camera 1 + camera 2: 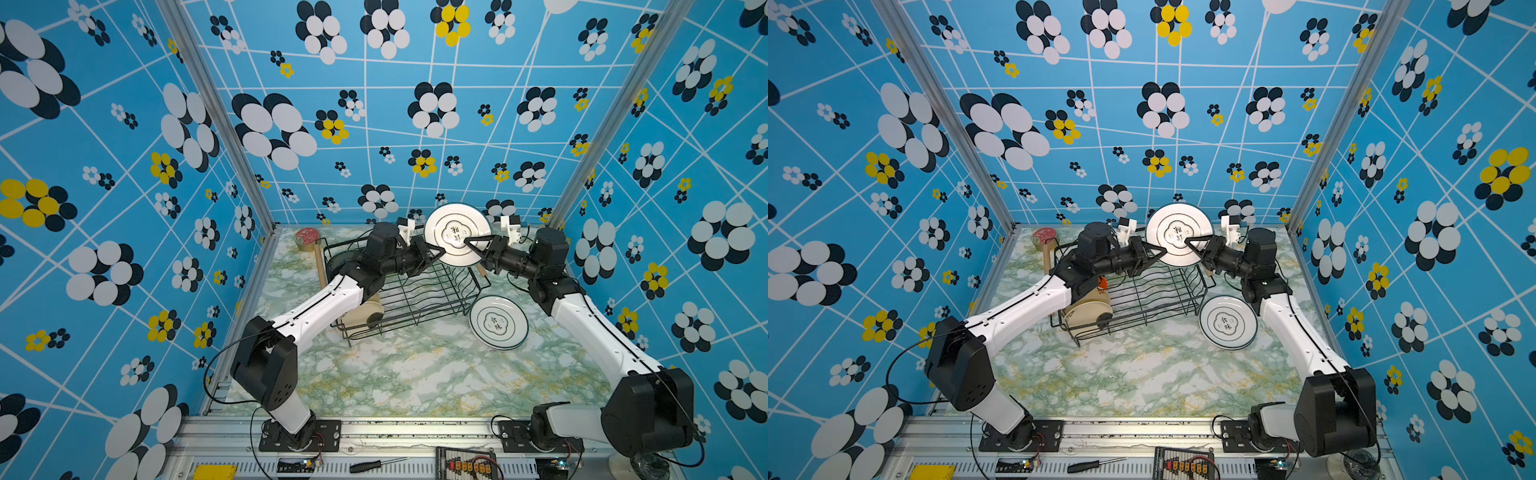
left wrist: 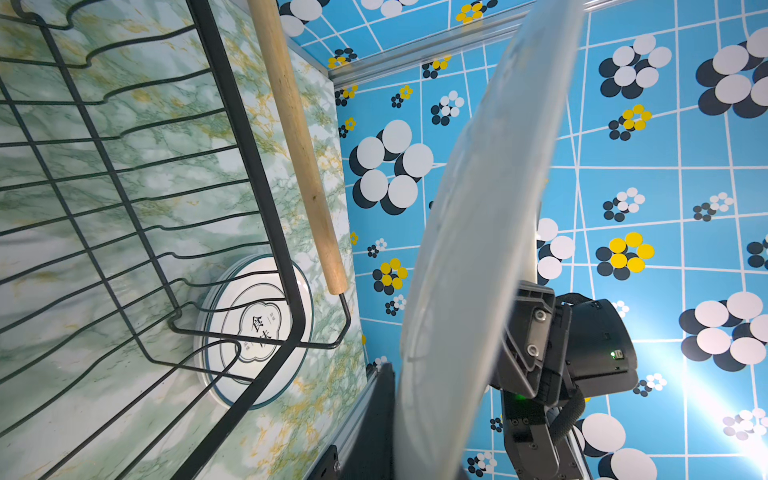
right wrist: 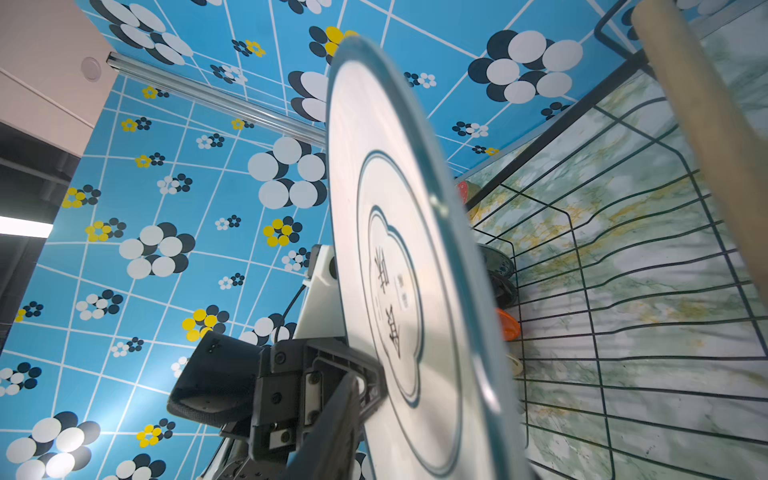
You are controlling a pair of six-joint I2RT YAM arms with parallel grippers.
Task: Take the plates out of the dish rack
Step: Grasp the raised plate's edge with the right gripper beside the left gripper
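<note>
Left gripper (image 1: 437, 249): fingers clamped on the left rim of the plate (image 1: 456, 226). It hangs upright, face to the top cameras, in the air over the far right end of the rack (image 1: 419, 291), close to the surface's far edge. Right gripper (image 1: 471, 249): fingers straddle the right rim, one across the face; they only bracket it so far. Reads as a handover. Risks: if left lets go before right has real purchase, the plate drops onto the rack wires or onto the second plate (image 1: 498, 323), which lies flat on the surface just off the rack's near right corner; chip or crack likely. The left hold is a rim pinch on slick glaze, so the plate can pivot or slide out if either arm moves off-axis. Once both are clamped, any pull apart loads the rim. On the way down the right arm must clear the rack's right handle (image 2: 299, 145) and set down without knocking the second plate. Surface (image 1: 395, 374): green-white marble print. Red-lidded tin (image 1: 306, 237) sits at the far left corner. Rack sits mid-surface toward the far edge, cream plates (image 1: 1090, 309) in its near left corner, an orange plate (image 1: 1102, 284) just past them, partly hidden by the left arm. Room: blue walls (image 1: 124, 166) with white grid lines and black, white and yellow flowers, aluminium posts (image 1: 216, 108) at the far corners, screwdriver (image 1: 376, 465) on the front rail.
</note>
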